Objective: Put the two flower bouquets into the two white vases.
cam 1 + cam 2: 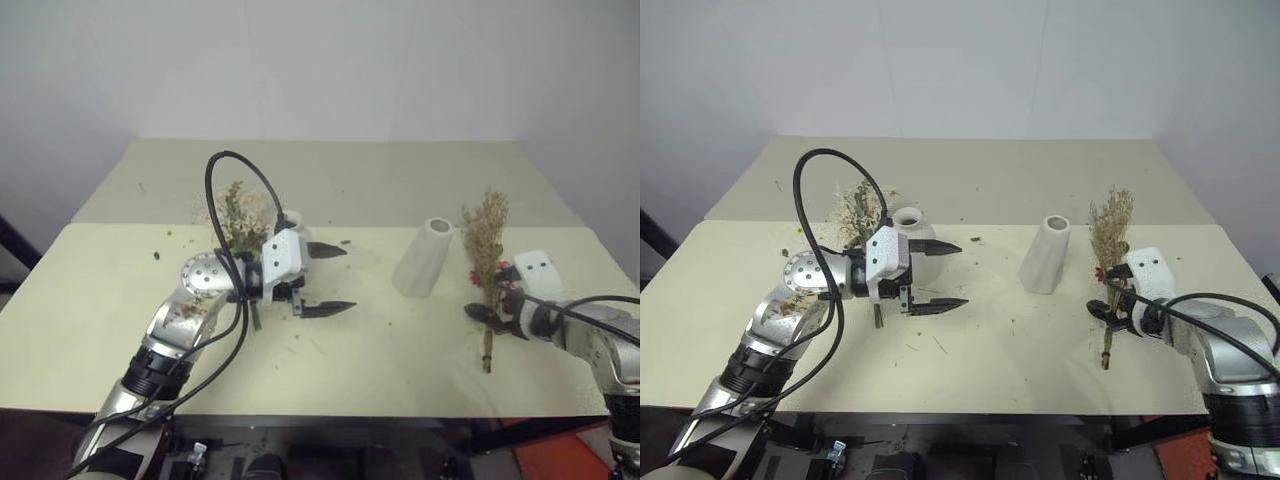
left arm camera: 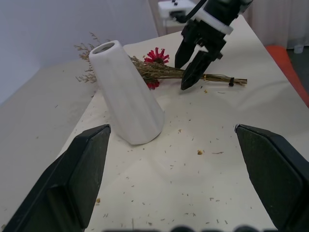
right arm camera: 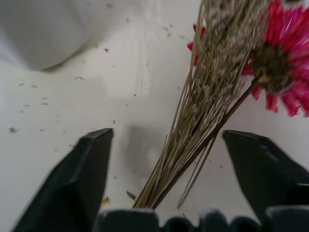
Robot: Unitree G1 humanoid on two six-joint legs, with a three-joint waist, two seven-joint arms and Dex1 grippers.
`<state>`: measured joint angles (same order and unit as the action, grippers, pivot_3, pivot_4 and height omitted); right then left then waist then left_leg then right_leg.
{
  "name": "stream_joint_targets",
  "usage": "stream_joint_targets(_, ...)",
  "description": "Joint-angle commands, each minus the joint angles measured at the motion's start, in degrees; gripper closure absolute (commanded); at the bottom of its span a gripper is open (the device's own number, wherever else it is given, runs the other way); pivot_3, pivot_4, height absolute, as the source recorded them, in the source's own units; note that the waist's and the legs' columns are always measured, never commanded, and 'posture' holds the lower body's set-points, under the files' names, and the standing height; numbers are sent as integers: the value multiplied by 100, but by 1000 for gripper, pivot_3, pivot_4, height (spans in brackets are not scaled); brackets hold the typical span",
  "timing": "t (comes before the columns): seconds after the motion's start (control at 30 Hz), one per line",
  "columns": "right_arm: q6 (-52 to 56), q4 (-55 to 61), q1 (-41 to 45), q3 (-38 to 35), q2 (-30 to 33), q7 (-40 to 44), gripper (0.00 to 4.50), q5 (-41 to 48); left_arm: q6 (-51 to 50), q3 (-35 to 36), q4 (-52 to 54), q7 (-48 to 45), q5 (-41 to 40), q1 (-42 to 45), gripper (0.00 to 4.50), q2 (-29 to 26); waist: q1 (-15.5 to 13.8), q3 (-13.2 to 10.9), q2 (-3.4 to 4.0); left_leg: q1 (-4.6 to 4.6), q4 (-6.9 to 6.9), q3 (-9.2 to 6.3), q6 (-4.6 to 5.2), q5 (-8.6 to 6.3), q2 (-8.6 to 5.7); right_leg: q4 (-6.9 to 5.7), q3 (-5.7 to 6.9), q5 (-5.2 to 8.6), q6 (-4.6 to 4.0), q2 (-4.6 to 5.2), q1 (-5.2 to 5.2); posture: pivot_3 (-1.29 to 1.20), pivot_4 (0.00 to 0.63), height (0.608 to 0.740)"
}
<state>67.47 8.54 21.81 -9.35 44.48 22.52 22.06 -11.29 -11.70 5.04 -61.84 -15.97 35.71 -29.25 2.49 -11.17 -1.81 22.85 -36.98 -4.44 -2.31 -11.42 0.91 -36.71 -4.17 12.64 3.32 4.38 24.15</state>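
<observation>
Pale cream table is spreading before us under a blank white wall. In the eye views, our left gripper is hovering with jaws spread by the squat round-shouldered matte white vase. The tall tapering white vase is standing at three o'clock of it.

In the left wrist view, our right gripper is reaching down onto the stems.

In the right wrist view, its jaws are straddling the tan dried-grass bouquet with its pink-red daisy, not yet pinching. We judge it light and brittle, best taken at the bundled stems.

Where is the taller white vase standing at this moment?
In the left eye view, the taller white vase stands right of the table's centre, just left of the dried grass bouquet.
</observation>
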Motion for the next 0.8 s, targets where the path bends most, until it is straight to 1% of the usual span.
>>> stream_joint_targets(0.03, 139, 54, 179, -86, 13, -88, 1667, -86, 14, 48, 224, -4, -32, -29, 0, -35, 2, 0, 0, 1, 0, 0, 0, 0, 0, 1, 0, 0, 0, 0, 0, 0, 150, 740)
stream_joint_targets(0.1, 241, 49, 234, -137, -6, -123, 2496, -93, -5, 69, 264, -27, -46, -64, 0, -63, 7, 0, 0, 1, 0, 0, 0, 0, 0, 2, 0, 1, 2, 0, 0, 0, 150, 740)
stream_joint_targets(0.3, 349, -14, 310, -115, 45, -122, 4483, -147, 11, 61, 252, -32, -20, -65, 0, -85, 3, 0, 0, -1, 0, 0, 0, 0, 0, 0, 0, 3, 6, 0, -1, 0, 150, 740)
stream_joint_targets(0.37, 204, 32, 277, -78, 48, -169, 4483, -233, -45, 51, 258, -140, -120, -44, 0, -89, 3, 0, 0, 0, 0, 0, 0, 0, 0, 2, 0, 3, 6, 0, -1, 0, 150, 740)
stream_joint_targets(0.43, -133, 4, 334, -143, -132, -534, 4483, -484, -63, 41, 278, -274, -224, -39, 0, -79, 6, 0, 0, 1, 0, 0, 0, 0, 0, 2, 0, 3, 6, 0, 0, 0, 150, 740)
stream_joint_targets(0.47, -520, -34, 353, -176, -234, -786, 4483, -686, -54, 29, 263, -269, -202, -30, 0, -52, 12, 0, 0, 0, 0, -1, 0, 0, 0, 2, 0, 3, 6, 0, -1, 0, 150, 740)
stream_joint_targets(0.53, -1784, -102, 389, -436, -523, -1188, 4483, -987, -24, -3, 203, -218, -128, 1, 0, 8, 26, 0, 0, -2, 0, 0, 0, 0, 1, 0, 0, 3, 7, -1, 0, 0, 150, 740)
stream_joint_targets(0.57, -2335, -90, 461, -569, -639, -1263, 4483, -1038, -31, -9, 182, -214, -126, 15, 0, 27, 28, 0, 3, -2, 0, 1, 0, 0, 1, 0, -1, 3, 8, -1, 0, 0, 150, 740)
stream_joint_targets(0.63, -3071, 79, 661, -735, -800, -1228, 4483, -1000, -65, -12, 204, -343, -216, 23, 0, 18, 31, -2, 6, 0, 1, 2, 0, 0, 0, 0, -2, 3, 9, -1, 3, 0, 150, 740)
stream_joint_targets(0.7, -3784, 202, 930, -826, -1015, -1365, 4483, -1016, -53, -2, 237, -402, -263, 14, 0, 27, 47, -2, 6, 2, 1, 2, 0, 0, 0, 2, -2, 2, 8, -1, 6, 0, 150, 740)
stream_joint_targets(0.77, -4095, 291, 1171, -933, -1228, -1379, 4483, -858, -54, 17, 220, -336, -239, 28, 0, 76, 56, -2, 6, 1, 2, 1, 0, 0, 1, 1, -1, 1, 6, -1, 6, 0, 150, 740)
stream_joint_targets(0.8, -4080, 329, 1342, -1048, -1384, -1344, 4483, -607, -43, 20, 188, -316, -218, 41, 0, 93, 51, -2, 6, 1, 3, -1, 0, 0, 2, 0, 0, 1, 6, -2, 5, 0, 150, 740)
